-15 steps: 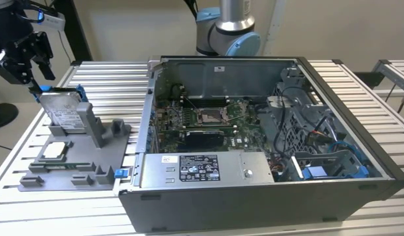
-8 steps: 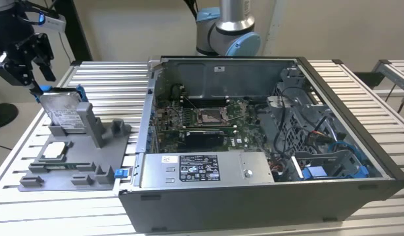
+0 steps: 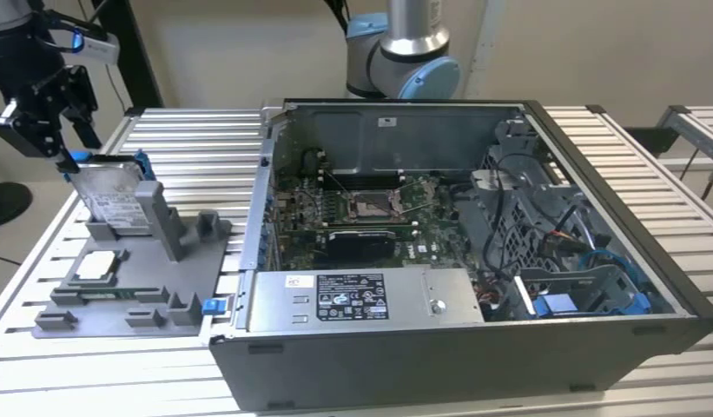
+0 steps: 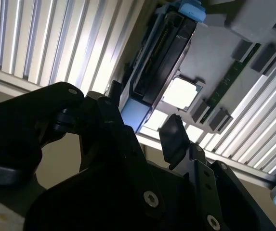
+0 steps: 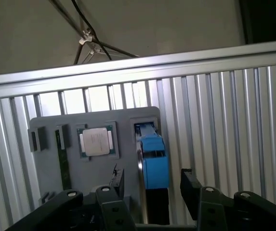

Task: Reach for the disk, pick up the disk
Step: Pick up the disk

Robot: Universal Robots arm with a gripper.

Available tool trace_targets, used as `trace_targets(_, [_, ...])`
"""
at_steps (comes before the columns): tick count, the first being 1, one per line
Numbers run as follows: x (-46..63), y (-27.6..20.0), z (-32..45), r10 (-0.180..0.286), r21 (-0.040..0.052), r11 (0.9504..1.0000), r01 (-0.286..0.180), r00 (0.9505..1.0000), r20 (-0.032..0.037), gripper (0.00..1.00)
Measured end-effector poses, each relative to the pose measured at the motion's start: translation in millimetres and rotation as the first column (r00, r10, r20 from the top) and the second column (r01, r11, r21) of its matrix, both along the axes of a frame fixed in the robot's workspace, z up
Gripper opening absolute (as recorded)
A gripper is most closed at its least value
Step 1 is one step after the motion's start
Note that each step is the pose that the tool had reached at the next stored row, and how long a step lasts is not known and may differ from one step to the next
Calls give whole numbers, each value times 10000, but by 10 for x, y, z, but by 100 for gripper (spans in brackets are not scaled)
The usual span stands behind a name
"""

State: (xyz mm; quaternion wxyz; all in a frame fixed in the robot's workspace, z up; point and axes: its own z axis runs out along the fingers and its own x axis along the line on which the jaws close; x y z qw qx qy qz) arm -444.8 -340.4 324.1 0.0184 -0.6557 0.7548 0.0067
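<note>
First wrist view: gripper (image 5: pixel 152 177) spread wide over the disk (image 5: pixel 153 161); exterior view: its labelled face.

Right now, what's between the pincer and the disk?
Nothing: in the first wrist view, bare space separates the open pincer from the disk.

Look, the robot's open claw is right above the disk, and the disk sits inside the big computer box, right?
Not quite. The disk stands on edge in the grey holder beside the computer case, not inside it, as the exterior view shows. The open gripper is indeed above the disk.
</note>
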Motion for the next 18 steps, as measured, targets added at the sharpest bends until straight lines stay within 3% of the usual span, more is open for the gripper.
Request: trace_targets(18, [0, 1, -208, 1, 1, 10000, -1, 10000, 0, 100])
